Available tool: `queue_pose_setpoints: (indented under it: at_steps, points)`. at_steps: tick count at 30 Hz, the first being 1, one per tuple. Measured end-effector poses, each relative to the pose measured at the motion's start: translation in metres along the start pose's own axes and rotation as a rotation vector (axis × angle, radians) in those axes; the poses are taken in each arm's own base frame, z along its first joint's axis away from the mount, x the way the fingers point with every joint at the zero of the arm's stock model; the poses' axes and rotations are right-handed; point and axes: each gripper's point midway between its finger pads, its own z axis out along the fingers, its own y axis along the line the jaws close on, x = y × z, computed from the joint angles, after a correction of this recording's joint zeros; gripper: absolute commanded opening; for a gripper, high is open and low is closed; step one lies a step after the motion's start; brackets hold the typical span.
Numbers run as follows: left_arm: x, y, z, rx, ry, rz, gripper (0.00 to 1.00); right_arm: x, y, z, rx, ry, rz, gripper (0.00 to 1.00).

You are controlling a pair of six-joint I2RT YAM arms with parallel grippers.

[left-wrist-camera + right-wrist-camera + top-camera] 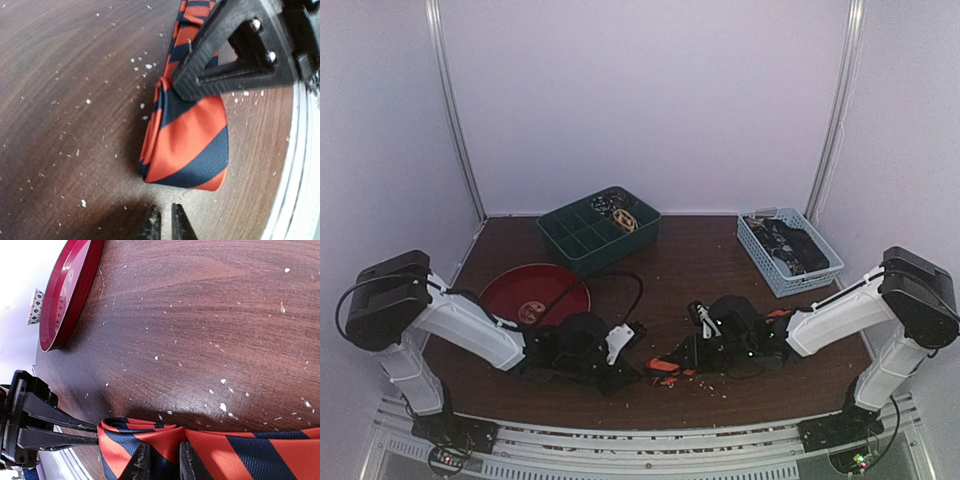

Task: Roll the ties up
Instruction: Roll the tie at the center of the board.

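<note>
Near edge of the table: dark wood-grain top, dusted with white flecks. A woven tie in diagonal orange-red and navy stripes lies flat on it. Its near end is folded back on itself into a blunt, layered tip.

The right pincer, of black ribbed plastic, is clamped on the tie at the fold. The left pincer sits just short of the folded tip, its fingers drawn almost together with nothing between them.

Farther left is a glossy red round dish; the mark at its centre is too small to read.

At the back stand a dark green box with compartments and a light blue slotted basket. One far compartment of the box holds rolled ties, tan and dark patterned. The dark things in the basket cannot be made out.
</note>
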Motion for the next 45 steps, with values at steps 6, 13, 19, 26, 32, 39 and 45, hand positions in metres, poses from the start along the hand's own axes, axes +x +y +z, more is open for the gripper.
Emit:
queue_pose_setpoints:
  at_steps: [6,13,19,26,32,39,45]
  points:
    - [0.004,-0.009,0.000,-0.001,-0.002,0.074,0.64,0.000,0.000,0.000,0.000,0.000,-0.016,0.21]
    - [-0.018,-0.015,0.000,-0.019,-0.036,0.207,0.77,0.000,0.000,0.000,0.002,0.000,-0.023,0.21]
    - [-0.037,-0.022,0.020,-0.012,-0.041,0.287,0.79,0.000,0.000,0.000,0.002,0.000,-0.034,0.20]
    - [-0.022,-0.017,0.042,-0.011,0.040,0.324,0.78,0.000,0.000,0.000,0.002,0.001,-0.041,0.20]
    - [-0.019,-0.019,0.044,0.003,0.058,0.342,0.67,0.000,0.000,0.000,0.002,0.001,-0.042,0.20]
    - [-0.016,-0.018,0.044,0.008,0.070,0.364,0.45,0.002,-0.002,0.000,-0.001,0.011,-0.040,0.24]
    - [-0.017,-0.019,0.044,0.010,0.070,0.390,0.33,0.005,-0.003,-0.005,0.000,0.021,-0.040,0.24]
